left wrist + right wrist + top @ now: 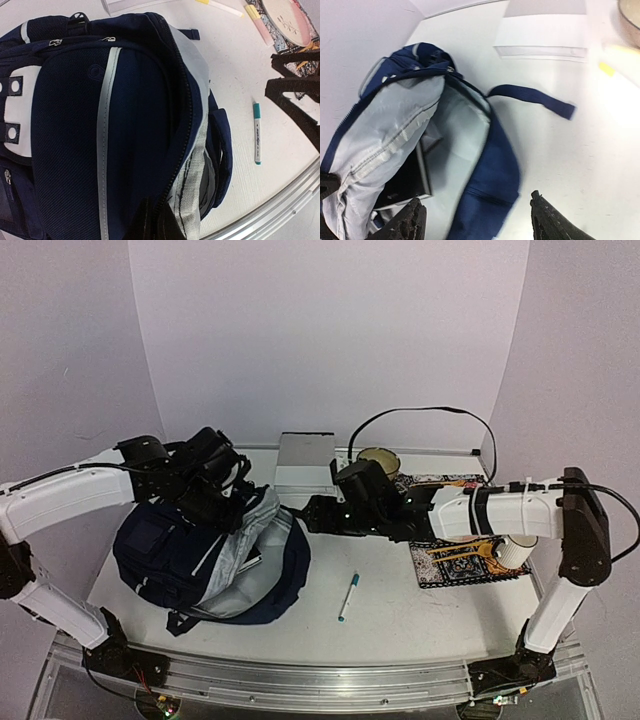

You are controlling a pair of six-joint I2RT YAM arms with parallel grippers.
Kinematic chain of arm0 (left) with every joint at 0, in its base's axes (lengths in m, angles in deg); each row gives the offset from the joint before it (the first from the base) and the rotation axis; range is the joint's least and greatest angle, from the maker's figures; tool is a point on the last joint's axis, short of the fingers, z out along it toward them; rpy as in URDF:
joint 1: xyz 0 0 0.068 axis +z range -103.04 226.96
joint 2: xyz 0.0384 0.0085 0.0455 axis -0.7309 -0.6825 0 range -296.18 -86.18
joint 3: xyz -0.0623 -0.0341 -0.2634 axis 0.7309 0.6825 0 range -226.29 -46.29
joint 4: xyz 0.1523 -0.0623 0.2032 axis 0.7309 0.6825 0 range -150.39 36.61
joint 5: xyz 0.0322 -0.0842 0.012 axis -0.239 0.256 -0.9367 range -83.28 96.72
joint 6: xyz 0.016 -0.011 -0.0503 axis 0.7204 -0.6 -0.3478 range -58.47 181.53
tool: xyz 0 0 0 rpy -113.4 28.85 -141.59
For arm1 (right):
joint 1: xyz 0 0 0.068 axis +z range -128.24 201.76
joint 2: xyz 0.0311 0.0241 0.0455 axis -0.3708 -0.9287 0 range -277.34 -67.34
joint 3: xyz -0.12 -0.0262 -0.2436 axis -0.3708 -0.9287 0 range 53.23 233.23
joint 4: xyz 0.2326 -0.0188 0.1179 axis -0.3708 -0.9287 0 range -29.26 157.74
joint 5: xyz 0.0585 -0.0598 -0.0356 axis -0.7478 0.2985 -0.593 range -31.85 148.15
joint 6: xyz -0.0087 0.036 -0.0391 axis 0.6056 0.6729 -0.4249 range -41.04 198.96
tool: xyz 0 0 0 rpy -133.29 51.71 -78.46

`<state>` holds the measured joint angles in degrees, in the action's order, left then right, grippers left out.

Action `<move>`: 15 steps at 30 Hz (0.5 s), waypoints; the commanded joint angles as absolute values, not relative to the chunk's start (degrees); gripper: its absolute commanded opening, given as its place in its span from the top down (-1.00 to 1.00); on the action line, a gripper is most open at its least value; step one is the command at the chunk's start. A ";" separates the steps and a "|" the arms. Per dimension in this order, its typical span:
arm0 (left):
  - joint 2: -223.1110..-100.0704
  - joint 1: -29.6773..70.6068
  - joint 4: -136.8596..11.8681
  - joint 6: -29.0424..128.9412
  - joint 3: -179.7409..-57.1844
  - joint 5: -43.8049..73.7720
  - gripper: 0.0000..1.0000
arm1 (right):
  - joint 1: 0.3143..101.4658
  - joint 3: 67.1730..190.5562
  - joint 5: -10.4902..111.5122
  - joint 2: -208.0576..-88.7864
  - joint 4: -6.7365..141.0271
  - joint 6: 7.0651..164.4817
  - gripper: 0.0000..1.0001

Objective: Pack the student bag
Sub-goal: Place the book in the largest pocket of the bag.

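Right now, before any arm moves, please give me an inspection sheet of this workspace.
Surface: white table, no spill seen.
Job's things: student bag lying open, with a dark flat item inside.
Clutter: pen, patterned mat, white box.
Grippers: left gripper shut, apparently on the bag's opening edge; right gripper open, empty.
Cables: black cable looping behind the right arm.
Surroundings: plain walls; nothing else seen.

Matt, woven cloth — student bag [155,550]
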<state>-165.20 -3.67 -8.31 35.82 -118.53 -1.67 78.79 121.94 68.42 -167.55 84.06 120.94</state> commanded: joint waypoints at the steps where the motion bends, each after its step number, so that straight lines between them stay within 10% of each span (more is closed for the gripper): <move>1: -168.85 -6.74 -11.65 32.02 -118.14 -7.27 0.84 | 77.25 119.95 74.42 -163.07 80.78 118.57 -0.45; 15: -172.65 -8.78 -18.46 26.87 -121.43 -5.30 -0.13 | 71.28 117.12 72.82 -158.00 78.80 112.64 -0.63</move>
